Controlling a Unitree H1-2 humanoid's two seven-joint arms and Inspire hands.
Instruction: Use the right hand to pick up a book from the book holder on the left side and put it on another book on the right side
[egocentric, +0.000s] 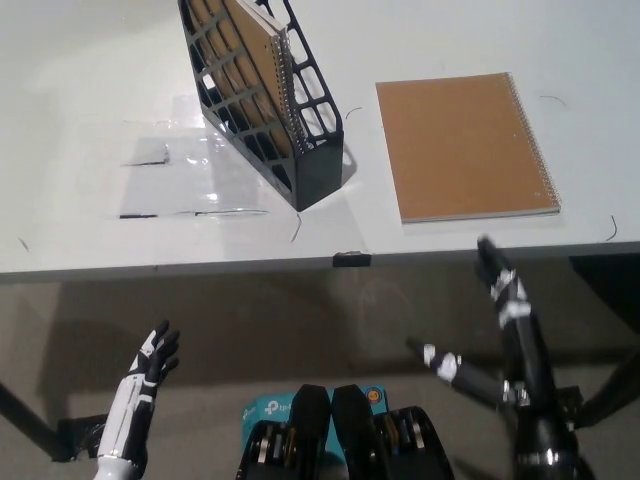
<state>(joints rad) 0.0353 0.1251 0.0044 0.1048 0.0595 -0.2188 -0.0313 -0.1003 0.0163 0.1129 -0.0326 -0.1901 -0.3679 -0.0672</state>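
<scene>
Bench (80, 90) first: your white work surface fills the upper part of the head view, and nothing on it has been grasped yet. Its front edge lies between your right hand (500, 285) and everything you need, so a straight reach forward could, in my judgement, clip that edge before the hand clears it.

Next in size, the brown spiral notebook (465, 145) lies flat at the right, its wire binding along the far right side; this is where the book must land. A careless sweep across it could push it askew.

The black lattice book holder (265, 100) stands just left of it, apart, leaning away from you. It looks light: pull sideways and it may tip or slide. Inside, a spiral-bound book (270, 70) stands on edge, wire spine toward the notebook, hemmed in by the holder's walls.

A clear plastic sheet (185, 175) lies flat left of the holder, out of your path.

Your black right hand hangs below the bench edge, fingers spread, holding nothing. Your white left hand (150, 365) rests low at left, fingers spread too.
</scene>
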